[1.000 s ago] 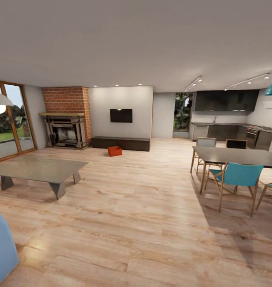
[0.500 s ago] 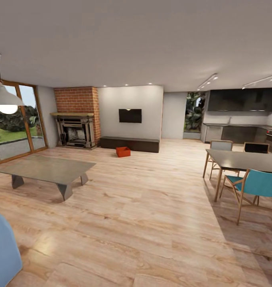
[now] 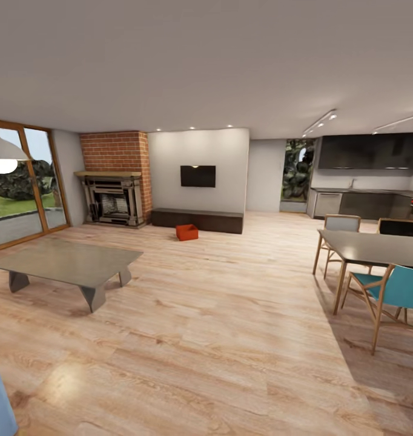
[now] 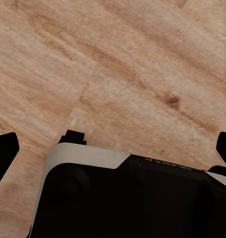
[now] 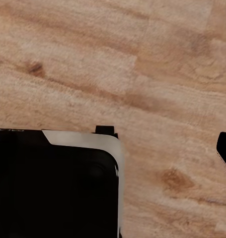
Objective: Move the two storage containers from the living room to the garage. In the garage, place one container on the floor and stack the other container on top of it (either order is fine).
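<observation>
Below my wrists I see only pale wood planks (image 4: 117, 59), grained and knotted, with the black, white-edged bulk of my own body under each camera. My left gripper (image 4: 113, 148) shows a dark fingertip at each edge of its view with bare boards between, so it stands wide apart and holds nothing; of my right gripper I see just one dark tip (image 5: 225, 151) at the frame edge, so I cannot tell how its jaws stand. Ahead to the left sits a low grey coffee table (image 3: 67, 263), a flat slab on wedge legs; to the right, a dark dining table (image 3: 376, 247) with a teal chair (image 3: 391, 290) on thin wooden legs. Far across the room, on the planks just before the long dark cabinet (image 3: 197, 220), rests the orange-red storage container (image 3: 186, 231), boxy and thin-walled; I cannot tell whether it is one bin or two together. Beyond stand the brick fireplace (image 3: 114, 181) and wall TV (image 3: 198, 176). My worry: drifting sideways on the approach could clip the coffee table's corner or a chair leg.
</observation>
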Tool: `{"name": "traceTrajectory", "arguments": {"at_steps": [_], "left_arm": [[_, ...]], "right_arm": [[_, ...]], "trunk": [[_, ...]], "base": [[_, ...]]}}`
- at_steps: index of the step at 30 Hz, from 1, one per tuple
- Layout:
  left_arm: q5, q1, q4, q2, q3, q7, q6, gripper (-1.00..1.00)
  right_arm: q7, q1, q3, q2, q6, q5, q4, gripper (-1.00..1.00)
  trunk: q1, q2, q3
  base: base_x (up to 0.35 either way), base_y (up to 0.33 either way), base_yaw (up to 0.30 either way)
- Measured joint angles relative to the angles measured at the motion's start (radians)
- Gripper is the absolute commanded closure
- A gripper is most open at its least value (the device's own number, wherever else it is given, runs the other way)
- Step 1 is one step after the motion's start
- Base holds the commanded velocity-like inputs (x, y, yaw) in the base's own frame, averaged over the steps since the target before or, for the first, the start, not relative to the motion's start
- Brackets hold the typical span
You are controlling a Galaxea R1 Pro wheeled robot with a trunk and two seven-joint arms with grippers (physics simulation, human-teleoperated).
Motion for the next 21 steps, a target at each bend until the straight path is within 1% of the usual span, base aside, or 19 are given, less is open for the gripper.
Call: {"name": "traceTrajectory", "arguments": {"at_steps": [21], "left_arm": [[0.001, 0.0, 0.0, 0.003, 0.0, 0.0, 0.0, -1.0]], "right_arm": [[0.0, 0.0, 0.0, 0.0, 0.001, 0.0, 0.0, -1.0]], "trunk": [[0.0, 0.0, 0.0]], "base": [[0.325, 0.0, 0.0]]}}
